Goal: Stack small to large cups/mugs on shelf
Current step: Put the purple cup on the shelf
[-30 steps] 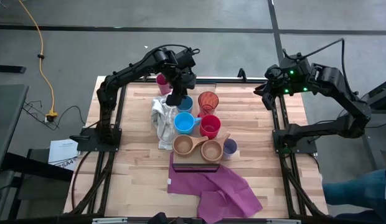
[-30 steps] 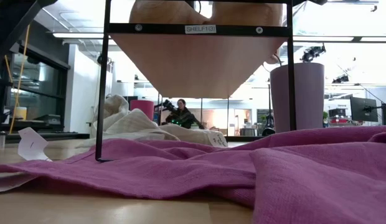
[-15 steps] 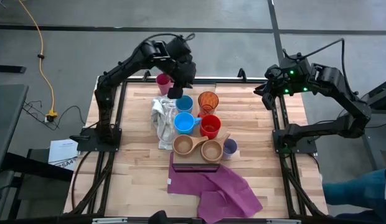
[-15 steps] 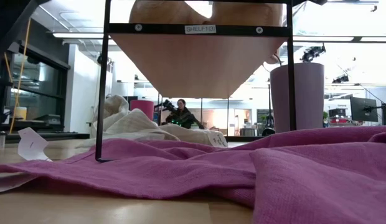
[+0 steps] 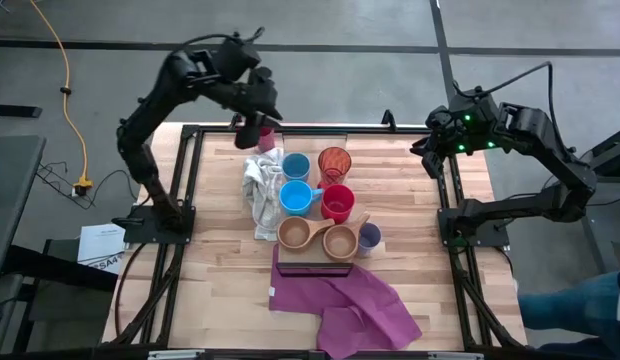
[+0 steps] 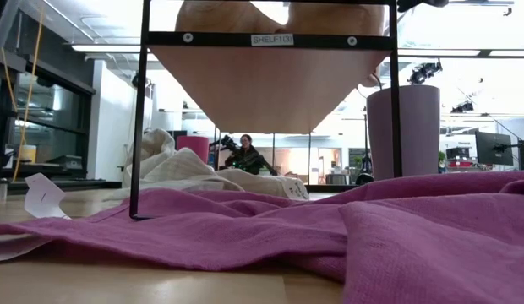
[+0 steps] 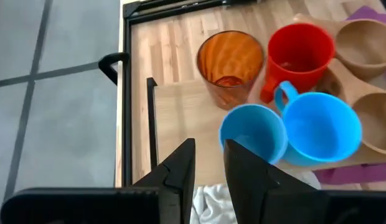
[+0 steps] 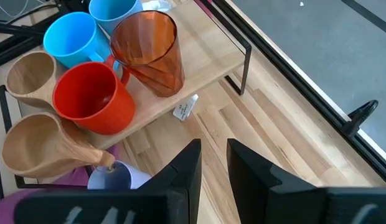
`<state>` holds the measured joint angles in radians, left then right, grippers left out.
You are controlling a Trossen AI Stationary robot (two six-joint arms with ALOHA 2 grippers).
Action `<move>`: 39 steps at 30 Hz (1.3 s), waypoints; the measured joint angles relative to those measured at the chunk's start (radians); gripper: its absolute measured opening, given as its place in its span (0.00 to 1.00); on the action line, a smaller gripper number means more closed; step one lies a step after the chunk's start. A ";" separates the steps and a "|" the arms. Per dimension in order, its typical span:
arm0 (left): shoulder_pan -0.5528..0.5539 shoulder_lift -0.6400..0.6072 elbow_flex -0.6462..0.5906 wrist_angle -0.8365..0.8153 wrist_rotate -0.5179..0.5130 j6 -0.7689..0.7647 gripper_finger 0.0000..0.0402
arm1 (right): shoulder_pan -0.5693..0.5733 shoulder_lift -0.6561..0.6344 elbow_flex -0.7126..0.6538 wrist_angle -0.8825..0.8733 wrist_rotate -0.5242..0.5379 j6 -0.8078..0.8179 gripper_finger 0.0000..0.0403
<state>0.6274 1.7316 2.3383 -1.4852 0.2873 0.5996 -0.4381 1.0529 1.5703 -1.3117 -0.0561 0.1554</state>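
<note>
- Step judged: left gripper (image 5: 252, 132), jaws narrowly apart and empty, rose over the magenta tumbler (image 5: 264, 139) at upper centre, withdrawing to the left.
- Right gripper (image 5: 427, 143), jaws slightly apart, waited at upper right.
- Shelf (image 8: 205, 59), centre frame, carried six: two blue mugs (image 5: 296, 196), one red mug (image 5: 338, 203), one orange tumbler (image 5: 334, 162), two wooden cups (image 5: 294, 234).
- One lavender tumbler (image 5: 369, 237) stood beside it.

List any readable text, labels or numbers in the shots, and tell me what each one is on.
"SHELF101": white label on the dark metal crossbar of the light-wood shelf, low view; the last characters are hard to make out.
White tag beside the shelf leg, right wrist view: too small to read.
White paper sheet off the table's left edge: unreadable.
</note>
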 joint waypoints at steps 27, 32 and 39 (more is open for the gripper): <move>0.007 -0.989 -1.244 0.893 0.014 -0.463 0.18 | 0.030 -0.224 -0.209 0.237 -0.196 0.229 0.17; 0.007 -1.089 -1.371 0.923 -0.028 -0.554 0.18 | 0.173 -0.217 -0.388 0.288 -0.236 0.338 0.17; 0.007 -1.128 -1.424 0.867 -0.117 -0.583 0.18 | 0.351 -0.125 -0.495 0.290 -0.175 0.435 0.16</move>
<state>0.6346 0.6037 0.9146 -0.6182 0.1707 0.0166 -0.0869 0.9276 1.0758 -1.0218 -0.2308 0.5904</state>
